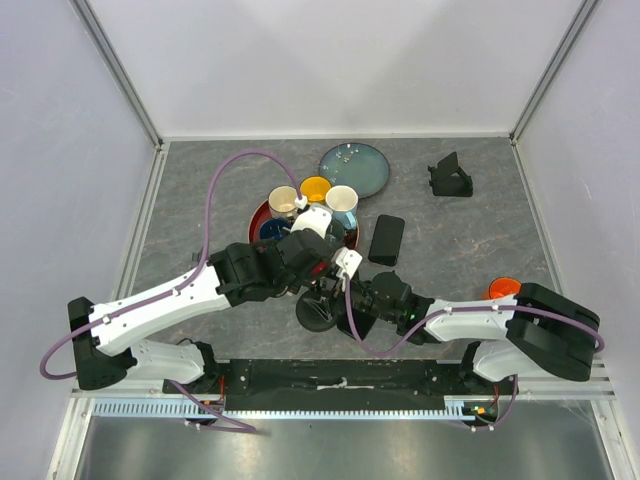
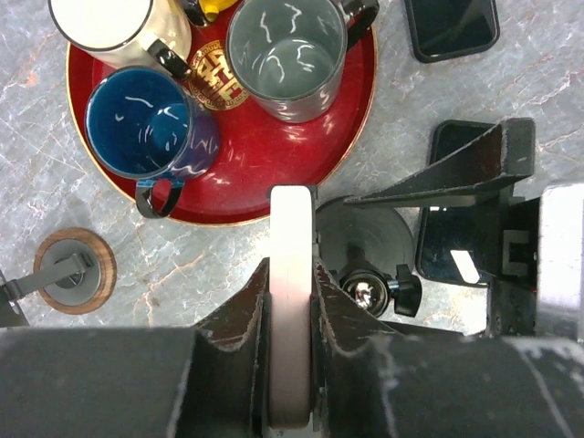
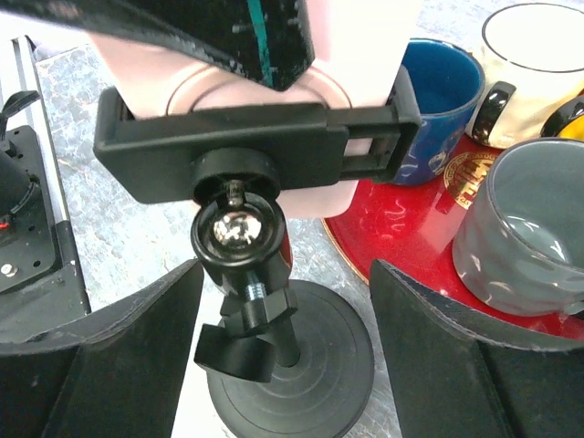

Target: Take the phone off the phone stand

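Note:
The phone (image 2: 292,228) is a pale pink slab held edge-up in the black clamp (image 3: 255,146) of the phone stand (image 1: 318,312). My left gripper (image 2: 292,274) is shut on the phone, one dark finger pressed against each face. In the right wrist view the phone (image 3: 356,46) sits above the clamp, the ball joint (image 3: 233,228) and the round black base (image 3: 292,374). My right gripper (image 3: 285,301) is open, its fingers standing on either side of the stand's stem without touching it. From the top view, both grippers (image 1: 325,258) (image 1: 355,310) meet at the stand.
A red tray (image 2: 274,173) with several mugs sits just beyond the stand. A black phone (image 1: 386,239) lies flat to the right of it. A second black stand (image 1: 450,178) and a teal plate (image 1: 355,168) are farther back. A grey metal stand with a round wood-rimmed base is on the left.

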